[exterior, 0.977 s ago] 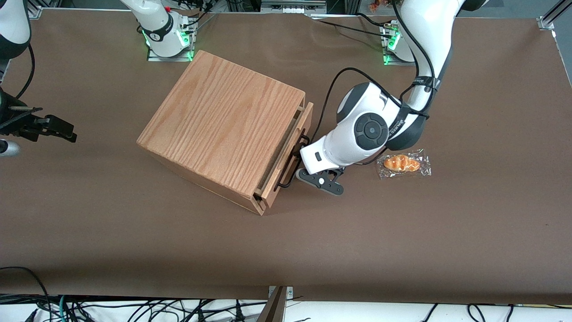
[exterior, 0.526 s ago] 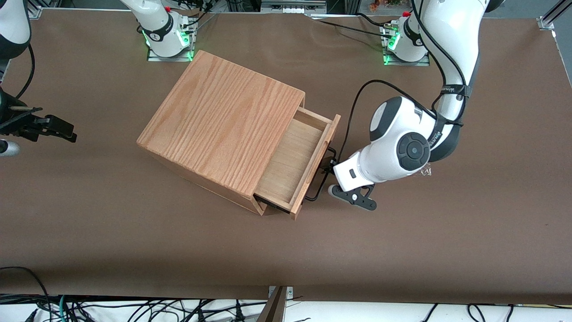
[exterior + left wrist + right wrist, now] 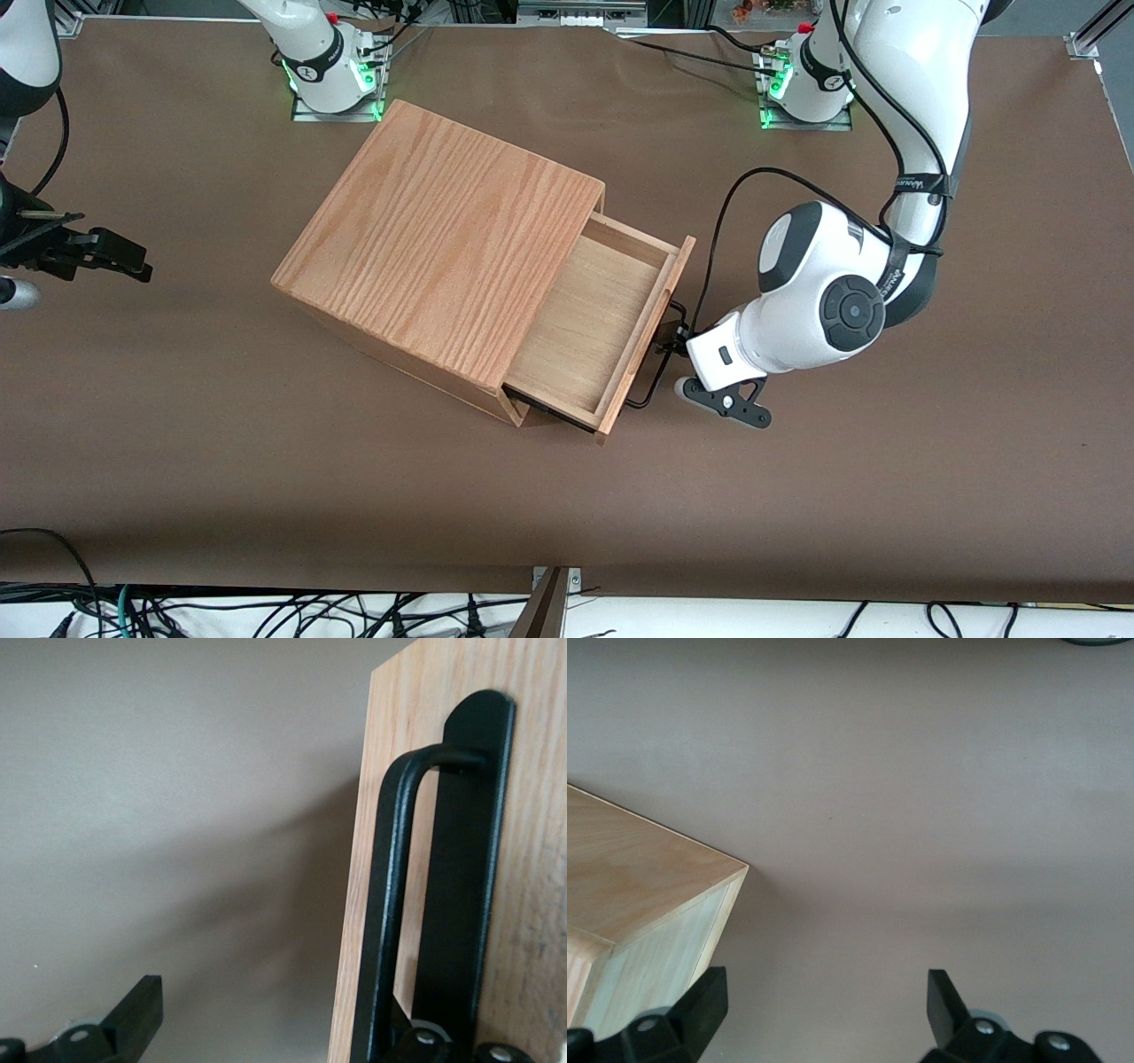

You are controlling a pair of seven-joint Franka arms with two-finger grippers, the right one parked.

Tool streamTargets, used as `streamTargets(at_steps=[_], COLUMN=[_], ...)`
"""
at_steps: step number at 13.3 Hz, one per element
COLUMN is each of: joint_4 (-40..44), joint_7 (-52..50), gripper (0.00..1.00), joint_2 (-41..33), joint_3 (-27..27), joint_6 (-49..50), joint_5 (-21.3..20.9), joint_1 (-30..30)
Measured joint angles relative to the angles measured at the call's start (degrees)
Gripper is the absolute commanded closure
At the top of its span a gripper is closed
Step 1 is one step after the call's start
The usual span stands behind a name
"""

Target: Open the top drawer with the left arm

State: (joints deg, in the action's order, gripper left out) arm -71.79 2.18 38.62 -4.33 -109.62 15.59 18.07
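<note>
The oak-grain cabinet [image 3: 443, 239] stands in the middle of the table. Its top drawer [image 3: 654, 297] is pulled well out, and its pale plywood floor shows bare. The black wire handle [image 3: 654, 381] [image 3: 390, 904] runs along the drawer front [image 3: 532, 904]. The left arm's white wrist [image 3: 815, 301] hangs in front of the drawer. My gripper [image 3: 675, 341] [image 3: 292, 1023] is at the handle, open. One finger [image 3: 133, 1019] is out over the table. The other is tucked between the handle bar and the drawer front, so the bar lies inside the jaws.
Brown table surface [image 3: 797, 496] surrounds the cabinet. Two arm bases with green lights [image 3: 332, 75] [image 3: 802, 84] stand along the table edge farthest from the front camera. A black cable [image 3: 735, 204] loops from the wrist above the drawer's corner. A cabinet corner [image 3: 638, 895] shows in the right wrist view.
The drawer has slid from nearly shut to well open. The left arm's wrist and gripper moved away from the cabinet with the handle and now cover a wrapped pastry on the table.
</note>
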Motion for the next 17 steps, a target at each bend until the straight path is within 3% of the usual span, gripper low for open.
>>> streamTargets(at_steps=[8, 12, 17], joint_4=[0.0, -0.1, 1.9], joint_7=[0.4, -1.2, -3.2], gripper=[0.00, 0.00, 0.00], joint_2=[0.0, 0.2, -0.9], joint_3=[-0.2, -0.2, 0.0], joint_6=[0.0, 0.6, 1.3], joint_5=[0.0, 3.2, 3.4], joint_1=[-0.7, -1.4, -2.1])
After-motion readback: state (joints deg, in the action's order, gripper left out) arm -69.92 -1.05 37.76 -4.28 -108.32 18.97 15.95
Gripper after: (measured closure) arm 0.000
